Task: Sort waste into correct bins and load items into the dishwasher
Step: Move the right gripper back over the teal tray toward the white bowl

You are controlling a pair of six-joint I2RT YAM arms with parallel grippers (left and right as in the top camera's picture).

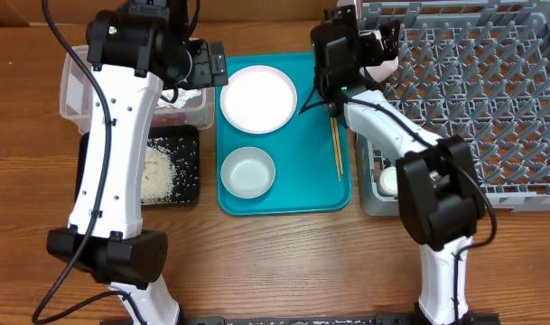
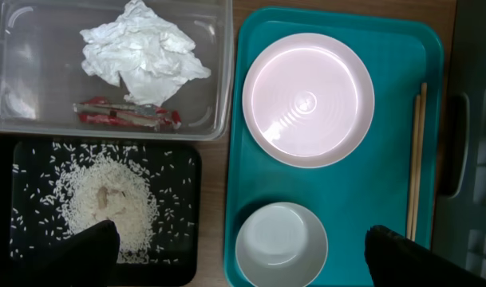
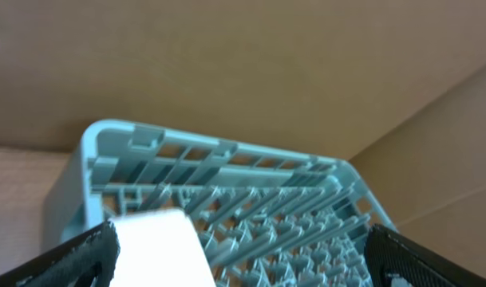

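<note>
R gripper (image 3: 239,239) released, jaws wide over grey rack (image 3: 227,171); L gripper (image 2: 241,235) spread too; wrapper (image 2: 127,115) print unreadable.

A flat teal tray (image 1: 302,176) lies on the wooden table (image 1: 275,266), with brown cardboard (image 3: 227,64) behind.

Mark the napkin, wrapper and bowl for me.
napkin (image 2: 143,52), left wrist view, middle of the crumpled paper.
wrapper (image 2: 127,116), left wrist view, middle of its length.
bowl (image 2: 281,244), left wrist view, centre of its inside.
</note>
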